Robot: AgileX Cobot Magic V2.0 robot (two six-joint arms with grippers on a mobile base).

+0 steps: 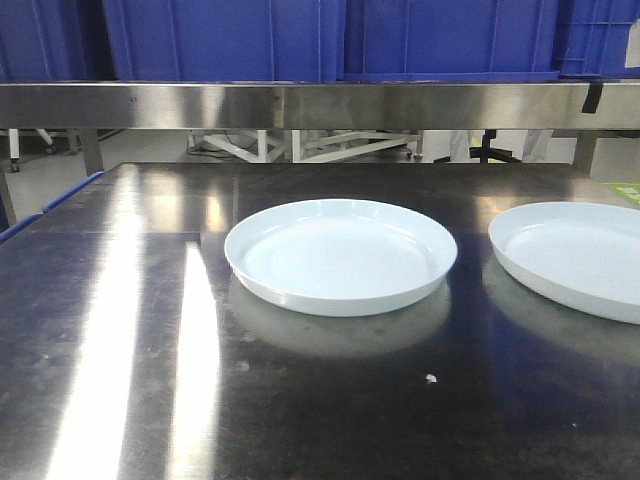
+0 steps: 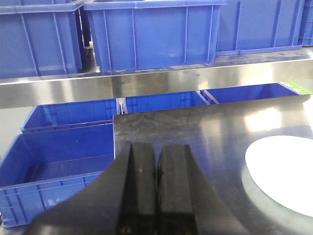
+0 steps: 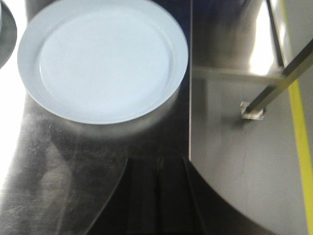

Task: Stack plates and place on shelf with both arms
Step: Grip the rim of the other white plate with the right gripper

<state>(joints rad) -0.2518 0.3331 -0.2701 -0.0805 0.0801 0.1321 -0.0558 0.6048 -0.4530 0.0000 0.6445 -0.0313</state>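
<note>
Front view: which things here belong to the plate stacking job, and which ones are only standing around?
For the job: left plate; right plate; shelf behind and above them.

Just lying about: blue crates on the shelf; steel tabletop under the plates; pale speck on it.

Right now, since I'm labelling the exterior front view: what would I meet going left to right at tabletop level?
Blue crate rim → whole plate → second plate, cut off by the picture's right edge.
</note>
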